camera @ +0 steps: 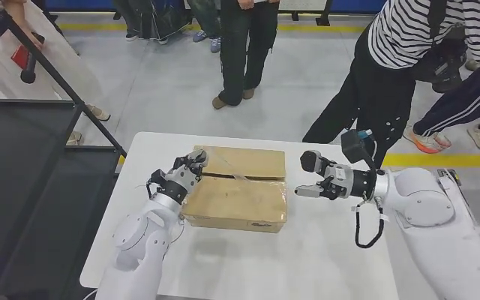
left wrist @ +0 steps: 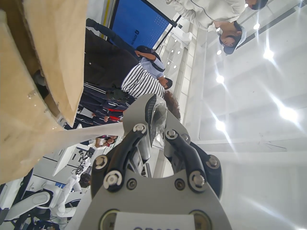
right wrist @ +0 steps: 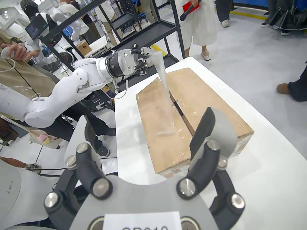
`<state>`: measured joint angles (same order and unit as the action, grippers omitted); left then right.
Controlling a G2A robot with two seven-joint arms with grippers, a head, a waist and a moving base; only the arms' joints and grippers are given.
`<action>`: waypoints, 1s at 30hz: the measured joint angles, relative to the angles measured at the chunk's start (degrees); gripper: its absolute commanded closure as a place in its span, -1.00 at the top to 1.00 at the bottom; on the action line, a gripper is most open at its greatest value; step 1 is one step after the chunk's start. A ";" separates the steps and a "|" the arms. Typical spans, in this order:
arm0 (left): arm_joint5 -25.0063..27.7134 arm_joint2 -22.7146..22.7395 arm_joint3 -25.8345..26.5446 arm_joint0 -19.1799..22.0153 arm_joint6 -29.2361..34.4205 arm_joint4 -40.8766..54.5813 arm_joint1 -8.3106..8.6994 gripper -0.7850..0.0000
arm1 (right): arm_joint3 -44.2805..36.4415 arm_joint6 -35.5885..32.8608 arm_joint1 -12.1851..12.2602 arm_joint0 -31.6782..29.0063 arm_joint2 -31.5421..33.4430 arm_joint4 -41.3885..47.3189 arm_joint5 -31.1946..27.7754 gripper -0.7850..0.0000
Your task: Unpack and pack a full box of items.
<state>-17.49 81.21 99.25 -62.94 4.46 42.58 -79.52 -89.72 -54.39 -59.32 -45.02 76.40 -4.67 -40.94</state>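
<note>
A white table (camera: 322, 255) in a busy hall carries a brown cardboard box (camera: 236, 204), which lies near the table's middle with its top flaps folded down. The left gripper (camera: 196, 159) is raised over the box's left end, its fingers closed on a strip of clear tape (right wrist: 163, 80) stretched up from the seam between the flaps. The right gripper (camera: 306, 176) hovers just off the box's right end, fingers spread apart and touching nothing.

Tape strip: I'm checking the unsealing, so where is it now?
In the right wrist view the clear tape strip runs from the seam of the box up to the left claw, shut on its end.
</note>
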 measured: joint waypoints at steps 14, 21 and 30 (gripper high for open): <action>-0.50 -0.34 1.15 0.09 -2.66 3.75 -0.35 -1.00 | 0.30 1.37 -0.31 -0.71 -3.05 2.62 0.03 1.00; -6.00 -1.35 3.17 0.53 -12.70 15.50 -1.30 -1.00 | 1.45 -4.33 -0.31 1.33 -6.93 6.53 0.06 1.00; -5.63 -1.42 3.57 0.35 -12.36 15.68 -1.30 -1.00 | 0.92 -3.36 -0.35 0.74 -7.26 5.99 0.18 1.00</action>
<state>-23.11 79.79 102.82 -62.59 -7.90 58.26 -80.82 -88.80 -57.76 -59.67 -44.28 69.14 1.32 -40.76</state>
